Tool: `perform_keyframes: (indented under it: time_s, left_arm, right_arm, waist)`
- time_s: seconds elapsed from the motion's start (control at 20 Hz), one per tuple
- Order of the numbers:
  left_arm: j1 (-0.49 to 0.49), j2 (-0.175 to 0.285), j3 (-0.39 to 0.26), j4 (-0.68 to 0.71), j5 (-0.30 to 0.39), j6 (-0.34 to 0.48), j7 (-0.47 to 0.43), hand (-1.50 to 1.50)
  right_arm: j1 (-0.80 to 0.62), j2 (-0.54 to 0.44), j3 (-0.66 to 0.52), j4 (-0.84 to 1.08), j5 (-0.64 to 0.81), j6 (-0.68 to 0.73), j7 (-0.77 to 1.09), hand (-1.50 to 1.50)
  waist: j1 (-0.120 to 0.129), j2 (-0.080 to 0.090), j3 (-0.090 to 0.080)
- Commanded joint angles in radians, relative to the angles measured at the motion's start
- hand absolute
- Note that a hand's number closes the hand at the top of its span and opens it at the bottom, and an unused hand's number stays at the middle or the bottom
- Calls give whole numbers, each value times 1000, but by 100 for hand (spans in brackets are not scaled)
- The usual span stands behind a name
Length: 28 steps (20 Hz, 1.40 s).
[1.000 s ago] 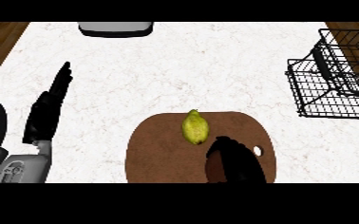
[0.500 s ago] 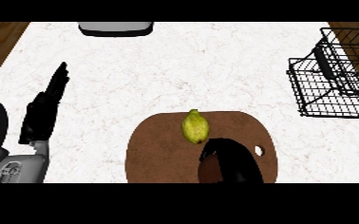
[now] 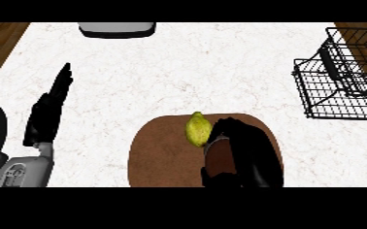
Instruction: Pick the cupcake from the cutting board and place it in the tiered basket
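At the far left the left hand point(image 3: 46, 114) rests on edge above the white marble counter point(image 3: 179, 68), its fingers straight and together, pointing away from the robot, released and holding nothing. It is well apart from the board. At the counter's far edge, a little right of that hand, lies a grey, flat thing with rounded corners point(image 3: 117, 28), only partly in view.

Low in the middle lies the brown, rounded cutting board point(image 3: 161, 155), its near part cut off by the view's lower edge. A pear point(image 3: 198, 129) sits near the board's far rim. The pear shows as a yellow-green oval lump with a pointed top. Nothing else lies on the board, and nothing stands between the pear and the hand.

Just right of the pear, the right hand point(image 3: 243, 148) comes up from the lower edge over the board's right half. Its fingers point(image 3: 228, 125) are lightly bent and reach round the brown cupcake, close to the pear's right side. They are wrapped round the cupcake, so the hand holds it.

At the far right, well apart from the board, stands the black wire tiered basket point(image 3: 337, 85), with only bare marble between the two.
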Motion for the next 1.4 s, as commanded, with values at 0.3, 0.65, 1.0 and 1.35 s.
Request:
perform_keyframes:
  time_s: [0.3,0.65,1.0,1.35]
  left_arm:
    - [22,6,7,-14,-5,-14,-8,0]
    - [36,6,19,-31,8,-40,-10,0]
    - [-60,-38,-1,16,-43,-3,45,0]
    - [-8,-31,31,9,-30,-20,-16,0]
  right_arm:
    - [-134,-80,-257,-338,115,-1,31,150]
    - [-341,-197,-454,-330,63,259,112,150]
    - [-384,-247,-720,-233,-222,309,-31,150]
    - [-391,-392,-737,27,-82,272,-302,150]
  waist:
    - [1,0,0]
    - [10,2,-1]
    - [0,3,0]
    - [12,6,0]
